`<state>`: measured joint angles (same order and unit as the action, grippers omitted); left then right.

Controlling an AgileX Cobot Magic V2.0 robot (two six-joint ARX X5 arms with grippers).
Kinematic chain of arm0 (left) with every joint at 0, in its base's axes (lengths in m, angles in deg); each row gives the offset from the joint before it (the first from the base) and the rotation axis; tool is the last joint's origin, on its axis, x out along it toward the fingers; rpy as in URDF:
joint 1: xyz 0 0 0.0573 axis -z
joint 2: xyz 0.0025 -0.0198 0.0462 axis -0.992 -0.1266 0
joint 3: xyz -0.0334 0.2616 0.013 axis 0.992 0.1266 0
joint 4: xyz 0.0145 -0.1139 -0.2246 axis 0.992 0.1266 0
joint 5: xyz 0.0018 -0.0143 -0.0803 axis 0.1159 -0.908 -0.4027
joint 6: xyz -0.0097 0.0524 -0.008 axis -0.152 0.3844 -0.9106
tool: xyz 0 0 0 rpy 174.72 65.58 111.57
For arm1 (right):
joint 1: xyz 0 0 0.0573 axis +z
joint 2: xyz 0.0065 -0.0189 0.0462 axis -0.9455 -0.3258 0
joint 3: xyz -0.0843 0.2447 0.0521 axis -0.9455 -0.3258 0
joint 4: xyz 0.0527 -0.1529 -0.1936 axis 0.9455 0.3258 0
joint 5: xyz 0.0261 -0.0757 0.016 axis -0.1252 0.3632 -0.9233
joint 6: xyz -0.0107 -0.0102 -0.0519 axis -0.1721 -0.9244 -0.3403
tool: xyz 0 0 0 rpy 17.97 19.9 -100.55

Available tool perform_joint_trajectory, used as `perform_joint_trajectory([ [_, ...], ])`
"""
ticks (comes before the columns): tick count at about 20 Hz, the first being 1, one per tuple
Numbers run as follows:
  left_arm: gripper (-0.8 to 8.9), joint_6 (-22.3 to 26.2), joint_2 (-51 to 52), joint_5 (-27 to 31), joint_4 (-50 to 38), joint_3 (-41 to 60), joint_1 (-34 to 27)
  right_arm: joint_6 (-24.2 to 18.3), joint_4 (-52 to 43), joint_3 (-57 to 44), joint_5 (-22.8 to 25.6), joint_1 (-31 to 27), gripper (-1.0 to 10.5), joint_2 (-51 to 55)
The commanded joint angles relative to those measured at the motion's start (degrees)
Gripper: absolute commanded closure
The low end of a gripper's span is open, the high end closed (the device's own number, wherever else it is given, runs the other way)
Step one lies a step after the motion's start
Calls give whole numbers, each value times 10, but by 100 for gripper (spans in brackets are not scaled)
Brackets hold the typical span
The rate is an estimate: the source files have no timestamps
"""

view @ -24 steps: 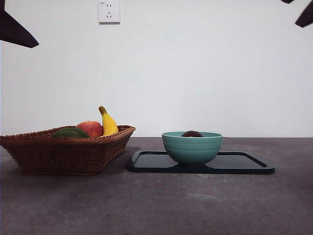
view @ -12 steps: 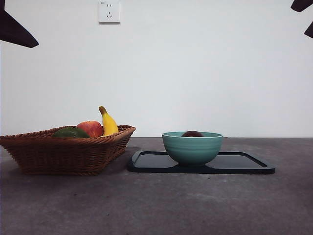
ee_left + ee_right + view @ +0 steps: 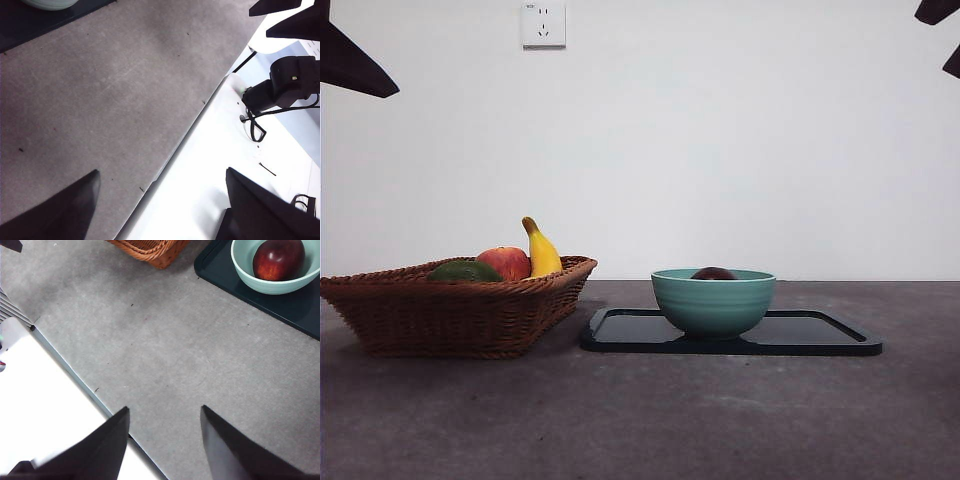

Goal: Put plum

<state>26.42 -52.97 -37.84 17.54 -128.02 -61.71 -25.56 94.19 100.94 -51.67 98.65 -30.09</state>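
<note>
- Currently, the plum (image 3: 278,259) lies inside the teal bowl (image 3: 713,301), centre-right of the front view.
- Bowl stands on the black tray (image 3: 820,337), on the grey counter (image 3: 640,420).
- Wicker basket (image 3: 450,310), lower left, holds other fruit.
- Left hand (image 3: 160,205): spread, empty, above the counter edge.
- Right hand (image 3: 162,440): spread, empty, well apart from the bowl.

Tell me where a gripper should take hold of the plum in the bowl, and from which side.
Probably from straight above, jaws closing across the widest part of the plum. It sits low in the green bowl, only its top showing over the rim in the front view, so the wall blocks any sideways approach. It is round and glossy, so a grip away from the middle might slip. Both grippers hang open, away from it.
</note>
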Motion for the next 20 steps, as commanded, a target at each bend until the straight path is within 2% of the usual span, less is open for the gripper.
perform_joint_trajectory([
  [1,413,6,-3,-5,-3,-5,2,6,-6,3,-2,3,721,-3],
  [4,425,-4,-3,-4,-13,-5,2,6,-6,3,-2,3,721,-3],
  [6,445,-35,-3,2,-40,-5,3,6,-6,3,-2,3,721,-3],
  [10,425,-102,-6,29,-127,-11,20,6,-6,3,-2,3,721,-3],
  [13,383,-139,-20,76,-171,-37,36,5,-6,3,-2,3,721,-3],
  [16,371,-148,-58,130,-176,-88,51,5,-6,3,-2,3,721,-3],
  [20,371,-153,-137,169,-175,-176,65,5,-5,3,-2,3,721,-3],
])
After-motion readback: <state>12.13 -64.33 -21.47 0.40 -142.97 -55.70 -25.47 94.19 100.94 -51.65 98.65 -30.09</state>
